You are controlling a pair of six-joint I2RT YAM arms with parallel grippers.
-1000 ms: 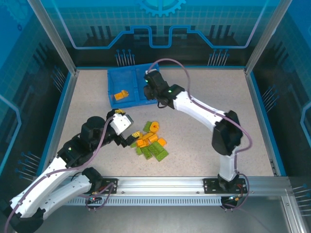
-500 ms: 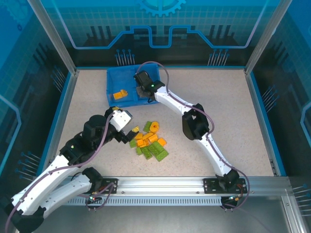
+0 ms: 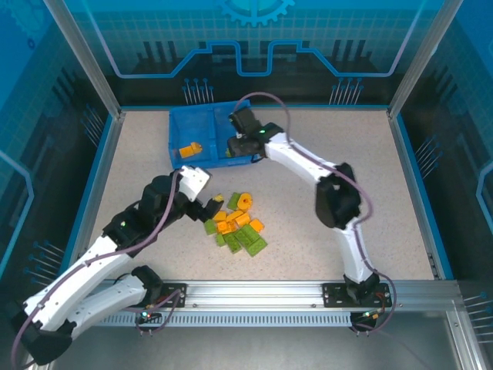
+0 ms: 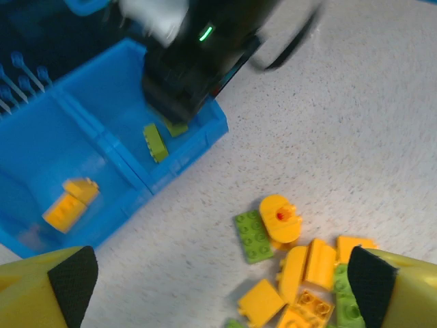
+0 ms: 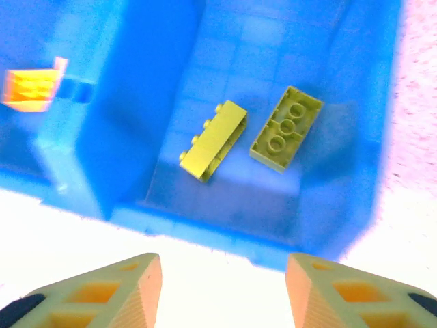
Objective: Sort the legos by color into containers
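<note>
Looking down from above, we see the shallow blue plastic tray (image 3: 185,123) at the back of the speckled table (image 3: 385,177), left of centre. The loose pile of orange and light green plastic bricks (image 3: 237,223) lies near the middle, well apart from the tray. The right gripper (image 3: 236,148) reaches over the tray's right compartment, its arm sharply bent at the elbow. The left gripper (image 3: 209,205) is held high just beside the pile's left edge, its arm stretched forward.

The right wrist camera adds what the overhead cannot resolve. Two light green rectangular bricks (image 5: 213,140) lie in the right compartment, one on its side and the other flat with three rings on its face, near each other but apart. Beyond the central divider (image 5: 116,116), an orange brick (image 5: 31,92) is blurred and cut off by the frame edge. The right gripper's fingers (image 5: 102,287) stand partly apart with nothing between them.

In the left wrist view, the left gripper's black pads (image 4: 72,277) sit in both lower corners, spread wide and empty above the pile. There an orange round piece (image 4: 280,215) touches a green brick (image 4: 254,236). In this view the right gripper is a dark blur hiding part of the right compartment.
</note>
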